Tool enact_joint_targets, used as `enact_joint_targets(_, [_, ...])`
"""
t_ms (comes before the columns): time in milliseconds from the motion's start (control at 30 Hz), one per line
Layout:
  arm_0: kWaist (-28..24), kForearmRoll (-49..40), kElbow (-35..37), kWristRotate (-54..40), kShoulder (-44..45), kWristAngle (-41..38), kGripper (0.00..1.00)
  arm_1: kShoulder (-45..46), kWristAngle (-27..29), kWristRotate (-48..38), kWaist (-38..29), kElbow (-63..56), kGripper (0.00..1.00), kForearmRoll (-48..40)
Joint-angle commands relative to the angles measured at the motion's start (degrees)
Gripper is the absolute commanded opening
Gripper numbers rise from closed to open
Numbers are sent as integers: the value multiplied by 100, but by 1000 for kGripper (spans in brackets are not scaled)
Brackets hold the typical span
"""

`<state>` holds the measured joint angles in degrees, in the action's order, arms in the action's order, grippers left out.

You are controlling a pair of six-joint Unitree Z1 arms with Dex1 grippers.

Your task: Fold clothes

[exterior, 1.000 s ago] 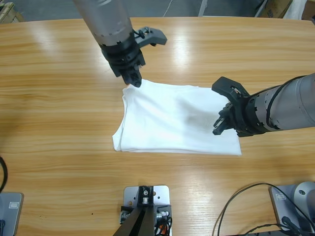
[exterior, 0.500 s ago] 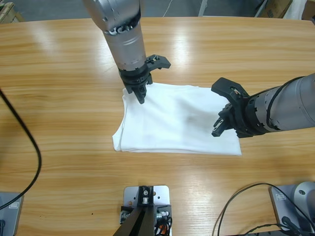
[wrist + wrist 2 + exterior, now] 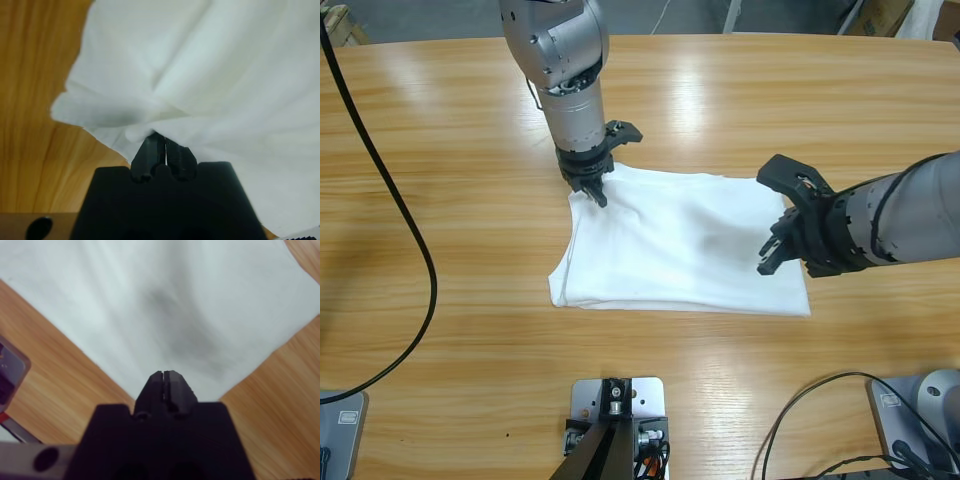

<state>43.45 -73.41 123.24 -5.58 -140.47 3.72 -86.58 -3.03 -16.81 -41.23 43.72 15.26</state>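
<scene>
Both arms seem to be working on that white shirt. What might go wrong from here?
The left tool pinches only a thin bunch at the T-shirt corner, so the fabric may slip out when lifted. The right tool, jaws together, sits over the opposite edge; if it presses there while the left pulls, the folded shirt could skew.

A robotics lab or workshop bench, by the look of it; a long wood-grain surface carries two arms; a loose black cable trails across its left side; cardboard boxes and a bare grey floor show beyond the far edge.
</scene>
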Motion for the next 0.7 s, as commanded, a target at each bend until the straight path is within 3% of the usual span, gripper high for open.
enact_joint_targets(33, [-187,-96,-442,145,844,363,0,472,108,55,54,-268,0,-31])
enact_joint_targets(167, [104,-395,-906,302,1865,391,0,442,72,55,54,-306,0,-37])
enact_joint_targets(333, [887,97,-2315,899,2459,237,0,-6,92,190,173,-138,0,-75])
enact_joint_targets(500, [1226,718,-2787,1244,2385,84,0,-697,-88,173,1017,687,0,99])
enact_joint_targets(700, [1342,1164,-3017,1341,2051,50,0,-1592,-291,-49,1260,1251,0,253])
